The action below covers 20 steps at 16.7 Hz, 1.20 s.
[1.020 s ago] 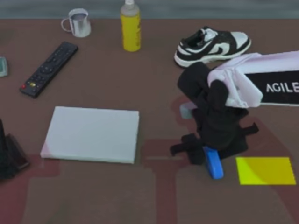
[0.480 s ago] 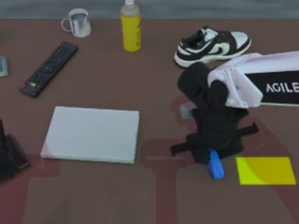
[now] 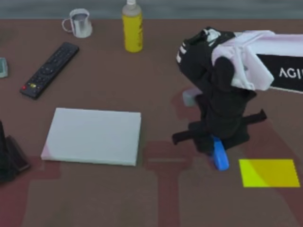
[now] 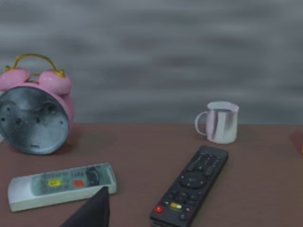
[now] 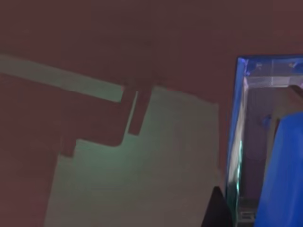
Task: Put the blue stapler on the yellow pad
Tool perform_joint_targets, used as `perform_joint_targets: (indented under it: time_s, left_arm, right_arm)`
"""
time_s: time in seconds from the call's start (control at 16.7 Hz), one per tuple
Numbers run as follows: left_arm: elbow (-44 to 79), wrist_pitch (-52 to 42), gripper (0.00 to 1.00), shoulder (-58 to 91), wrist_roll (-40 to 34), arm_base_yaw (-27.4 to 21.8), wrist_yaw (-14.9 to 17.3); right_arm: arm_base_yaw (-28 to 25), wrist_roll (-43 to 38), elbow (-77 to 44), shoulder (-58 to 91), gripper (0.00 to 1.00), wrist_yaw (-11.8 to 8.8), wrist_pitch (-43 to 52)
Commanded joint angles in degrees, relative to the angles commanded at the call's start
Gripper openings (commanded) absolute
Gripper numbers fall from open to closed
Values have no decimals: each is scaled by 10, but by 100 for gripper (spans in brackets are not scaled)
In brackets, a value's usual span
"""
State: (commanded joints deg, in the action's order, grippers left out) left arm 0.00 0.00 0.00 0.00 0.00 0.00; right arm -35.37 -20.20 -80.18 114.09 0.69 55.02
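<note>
Lower right of the top view: our right gripper [image 3: 214,147] clamps the blue stapler [image 3: 219,155], just left of the yellow pad [image 3: 269,172]. Gripped at one end, it could swing or slip loose in transit. Our left gripper [image 3: 7,158] sits parked at the left edge.

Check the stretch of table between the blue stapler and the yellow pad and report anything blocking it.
Nothing visible blocks it. The small bright blue stapler, under the right hand, lies just left of the flat yellow rectangular pad, with only bare brown table between them.
</note>
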Motion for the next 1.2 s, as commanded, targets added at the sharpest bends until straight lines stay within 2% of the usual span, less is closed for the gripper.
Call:
perform_joint_targets:
  time_s: [0.3,0.72,0.96,1.2]
  left_arm:
    - [0,0,100,0,0,0,0]
    - [0,0,100,0,0,0,0]
    - [0,0,100,0,0,0,0]
    - [0,0,100,0,0,0,0]
  right_arm:
    - [-3,2,-63,-43,0,-1,104]
    - [2,-18,-63,-44,0,-1,107]
    - [19,-127,-52,-52,0,-1,113]
    - [49,-324,-25,-73,0,0,118]
